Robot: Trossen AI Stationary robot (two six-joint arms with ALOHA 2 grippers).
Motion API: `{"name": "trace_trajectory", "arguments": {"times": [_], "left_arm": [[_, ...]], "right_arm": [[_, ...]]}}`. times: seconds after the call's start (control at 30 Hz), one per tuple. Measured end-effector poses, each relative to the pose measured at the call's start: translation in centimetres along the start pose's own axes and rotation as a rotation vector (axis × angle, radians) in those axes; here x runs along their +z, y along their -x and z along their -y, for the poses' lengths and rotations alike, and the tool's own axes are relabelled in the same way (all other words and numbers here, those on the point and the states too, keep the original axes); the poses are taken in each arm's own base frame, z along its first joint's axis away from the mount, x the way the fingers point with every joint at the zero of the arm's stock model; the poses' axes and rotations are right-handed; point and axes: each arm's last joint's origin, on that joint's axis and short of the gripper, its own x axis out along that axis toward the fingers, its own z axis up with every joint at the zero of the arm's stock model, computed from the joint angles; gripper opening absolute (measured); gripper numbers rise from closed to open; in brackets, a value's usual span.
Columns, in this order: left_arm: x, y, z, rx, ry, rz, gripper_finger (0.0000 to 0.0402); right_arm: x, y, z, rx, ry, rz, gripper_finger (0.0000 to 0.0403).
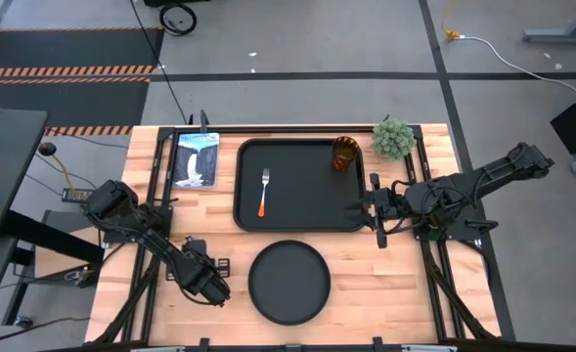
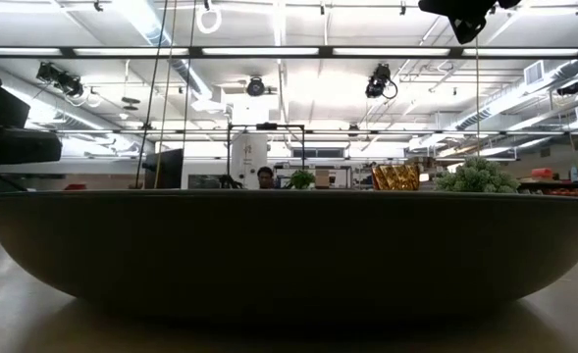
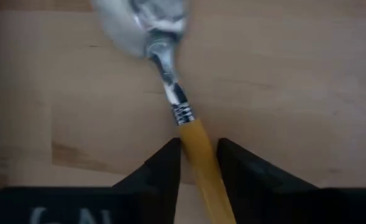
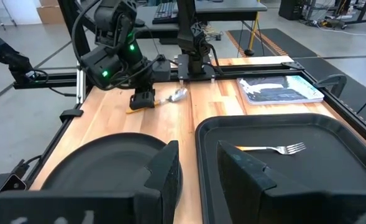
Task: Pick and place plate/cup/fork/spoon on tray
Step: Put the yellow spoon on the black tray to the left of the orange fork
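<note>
Closing on spoon (image 3: 170,68) by its handle (orange), left gripper (image 3: 198,163) fingers still part open w/ bowl ahead.

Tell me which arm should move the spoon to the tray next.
Left. The left gripper already straddles the spoon handle on the table; the right gripper waits open at the tray edge, far from it.

A lab hall: ceiling cameras (image 2: 380,82), striped floor tape (image 1: 67,70), workbenches.

Left claw (image 3: 198,163) closing low; right claw (image 4: 198,163) parted, waiting
</note>
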Motion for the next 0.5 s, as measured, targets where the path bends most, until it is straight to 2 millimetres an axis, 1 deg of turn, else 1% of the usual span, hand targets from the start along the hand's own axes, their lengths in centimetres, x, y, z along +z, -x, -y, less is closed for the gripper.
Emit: {"name": "trace_trajectory", "arguments": {"times": [0.17, 0.23, 0.4, 0.47, 0.5], "left_arm": [[-0.2, 0.1, -0.1, -0.009, -0.027, 0.000, 0.0067], [-0.3, 0.1, -0.2, -0.011, -0.033, 0.003, 0.0053], [-0.2, 0.5, -0.2, -0.038, -0.034, 0.005, 0.0054], [-0.3, 1.1, 0.1, -0.085, -0.029, 0.017, 0.0064], [-0.3, 1.7, 0.4, -0.119, -0.027, 0.025, 0.0068]], "right_arm": [[0.2, 0.0, 0.0, 0.003, -0.005, 0.019, 0.0116], [0.2, 0.0, 0.0, 0.003, -0.005, 0.019, 0.0116], [0.2, 0.0, 0.0, 0.002, -0.004, 0.018, 0.0116], [0.2, 0.0, 0.0, 0.002, -0.004, 0.018, 0.0116], [0.2, 0.0, 0.0, 0.002, -0.004, 0.018, 0.0116]]}}
